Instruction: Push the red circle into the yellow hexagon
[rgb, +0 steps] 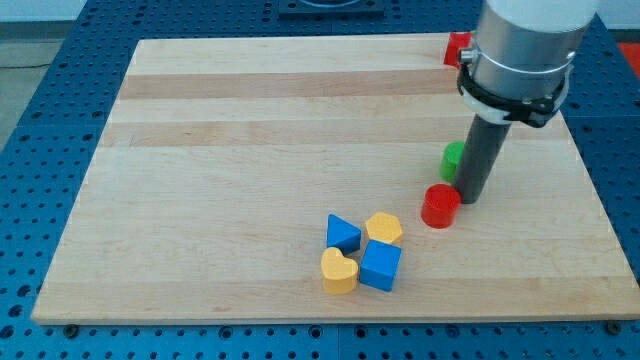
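my tip (470, 199) touches red circle (440, 206), yellow hexagon (383, 228) lower left.

The surface (250, 150) is made of pale, smooth wood boards with visible grain and a matt finish. It is laid on a blue perforated metal-looking base (50, 90). The red circle block (440, 206), the yellow hexagon block (383, 228), the blue triangle block (342, 234), the blue cube block (380, 266) and the yellow heart block (339, 271) are seen as smooth, evenly coloured and faintly satin. The dark rod (478, 160) looks matt; the silver-grey arm housing (525, 40) above it shows a soft metallic sheen.
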